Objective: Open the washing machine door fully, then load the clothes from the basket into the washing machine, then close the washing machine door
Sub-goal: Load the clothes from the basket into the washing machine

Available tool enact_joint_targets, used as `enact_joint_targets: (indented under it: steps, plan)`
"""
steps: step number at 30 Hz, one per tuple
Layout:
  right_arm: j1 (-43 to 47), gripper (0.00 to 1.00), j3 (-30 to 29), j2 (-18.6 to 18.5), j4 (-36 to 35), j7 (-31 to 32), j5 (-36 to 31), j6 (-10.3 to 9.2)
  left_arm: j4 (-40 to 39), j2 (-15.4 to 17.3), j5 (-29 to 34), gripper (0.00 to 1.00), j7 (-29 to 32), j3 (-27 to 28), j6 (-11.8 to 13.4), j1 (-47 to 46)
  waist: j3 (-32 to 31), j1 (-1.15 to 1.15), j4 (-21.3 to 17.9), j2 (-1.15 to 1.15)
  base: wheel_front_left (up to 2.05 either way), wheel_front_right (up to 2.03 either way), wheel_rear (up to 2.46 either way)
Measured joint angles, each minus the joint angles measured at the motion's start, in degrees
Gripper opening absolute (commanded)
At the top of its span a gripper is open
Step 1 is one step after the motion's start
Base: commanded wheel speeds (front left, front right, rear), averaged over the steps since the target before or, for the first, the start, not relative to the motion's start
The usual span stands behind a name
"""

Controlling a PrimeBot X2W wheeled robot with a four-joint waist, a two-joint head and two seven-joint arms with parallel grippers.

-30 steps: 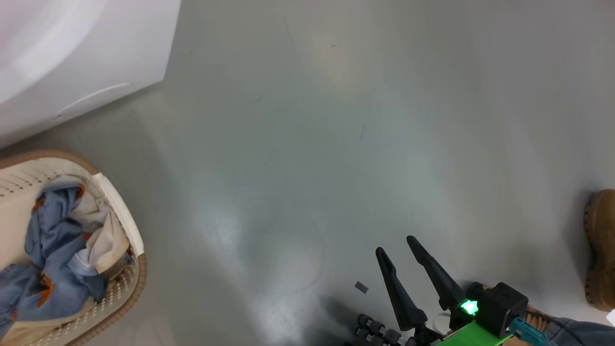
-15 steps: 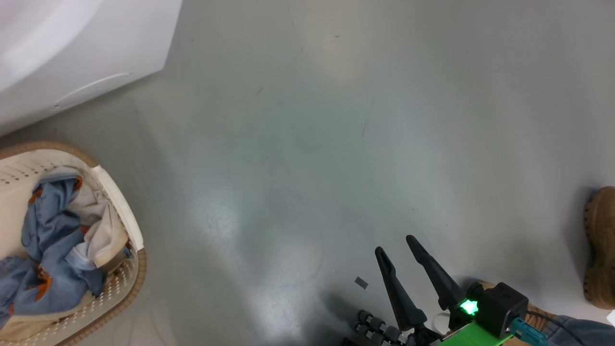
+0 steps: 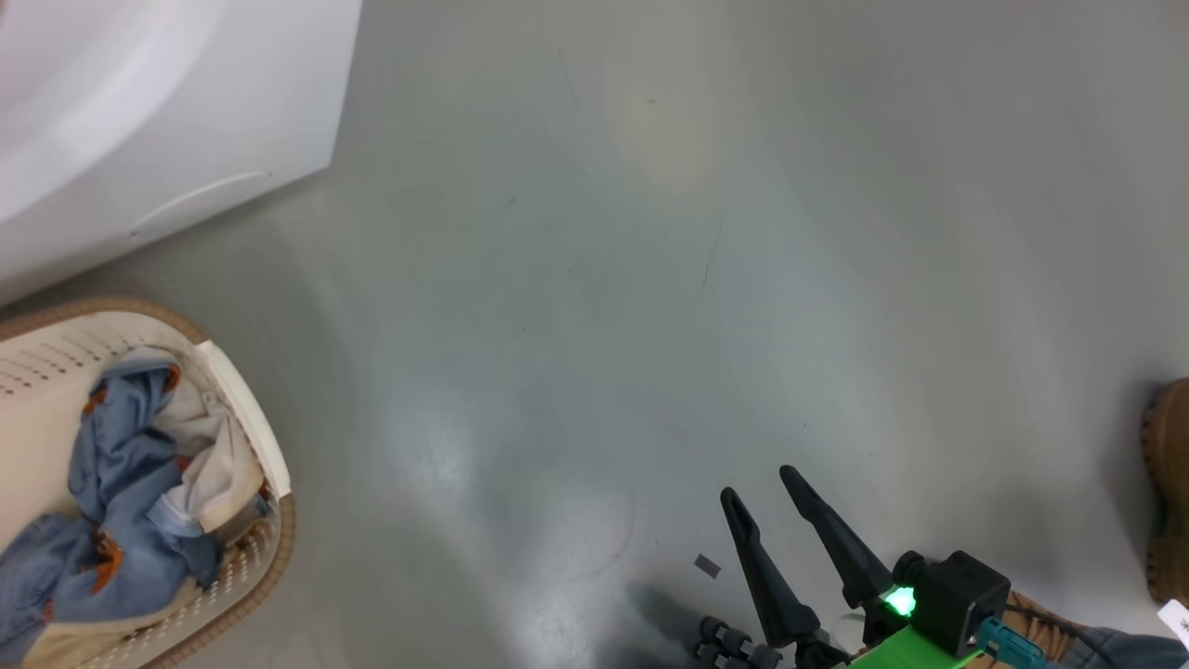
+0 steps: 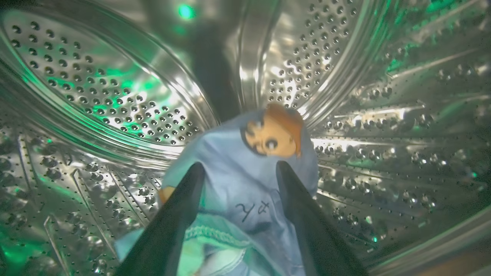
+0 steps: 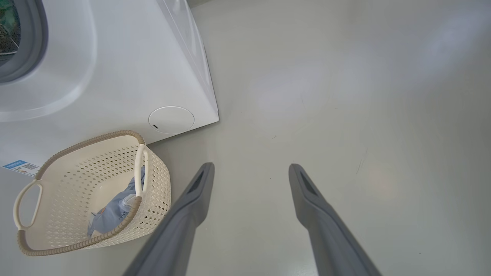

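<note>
My left gripper (image 4: 238,165) is deep inside the washing machine's perforated steel drum (image 4: 115,96), open. A light blue garment with an orange cartoon print (image 4: 238,180) lies loose between and beyond its fingers on the drum wall. The white washing machine (image 3: 139,121) (image 5: 126,57) stands at the upper left, and its door is out of view. In front of it the cream basket (image 3: 269,465) (image 5: 153,184) holds blue, orange and cream clothes (image 3: 121,483) (image 5: 115,211). My right gripper (image 3: 757,483) (image 5: 249,166) hangs open over bare floor, right of the basket.
Grey floor spreads right of the machine and basket. A person's brown shoe (image 3: 1169,492) sits at the right edge. A small grey scrap (image 3: 708,565) lies on the floor near my right gripper. The grey door gasket (image 5: 36,42) shows at the upper left.
The head camera has shifted a little, so machine and basket sit slightly lower and further right. My right gripper holds the same open stance. The clothes in the basket look unchanged.
</note>
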Motion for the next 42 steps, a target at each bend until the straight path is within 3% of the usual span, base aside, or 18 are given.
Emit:
enact_joint_targets:
  steps: [11,22,32,42]
  plan:
    - [0.0,1.0,-0.1,0.0,1.1,0.0,-0.1,0.0,5.9,-2.9,0.9,1.0,-0.9,-1.3,5.2,2.1,-3.6,0.0,1.1,0.0,0.0,0.0,0.0]
    - [-0.1,1.0,-2.1,0.0,2.6,0.0,-2.2,0.0,9.3,-8.2,-3.0,1.0,-4.3,0.3,6.3,7.5,-8.4,0.0,4.1,0.0,0.0,0.0,0.0]
    - [-0.1,1.0,-4.7,-0.1,4.4,0.0,-3.8,0.0,8.9,-14.5,-4.2,1.0,-5.3,-0.3,5.7,15.4,-13.1,0.0,7.7,0.0,0.0,0.0,0.0]
    - [-0.1,1.0,-8.9,-0.2,6.0,0.0,-5.6,0.0,-5.9,-21.3,-6.0,1.0,-5.7,-0.7,3.0,32.5,-20.1,0.0,13.2,0.0,0.0,0.0,0.0]
